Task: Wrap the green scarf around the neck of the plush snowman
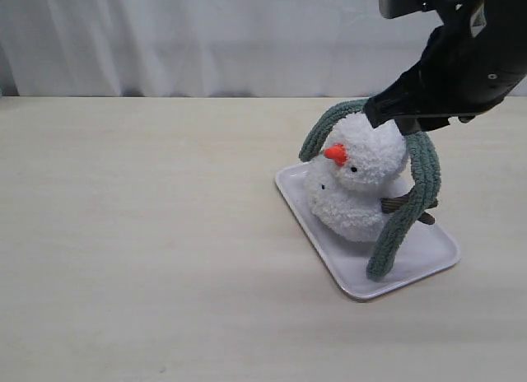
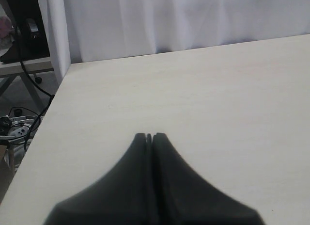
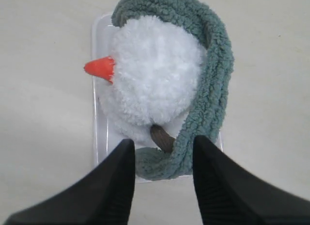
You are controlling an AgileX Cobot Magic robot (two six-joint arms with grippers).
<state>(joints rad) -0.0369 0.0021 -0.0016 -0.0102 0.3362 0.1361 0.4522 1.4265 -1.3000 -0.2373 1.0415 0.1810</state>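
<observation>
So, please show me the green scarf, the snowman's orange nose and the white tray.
green scarf (image 1: 424,172), exterior view, the strand hanging beside the head.
orange nose (image 3: 100,69), right wrist view, middle of the nose.
white tray (image 1: 432,249), exterior view, bare part near its right corner.

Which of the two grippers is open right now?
The right gripper, above the snowman: its fingers stand apart with nothing clamped between them. The left gripper is shut tight, over the table.
</observation>
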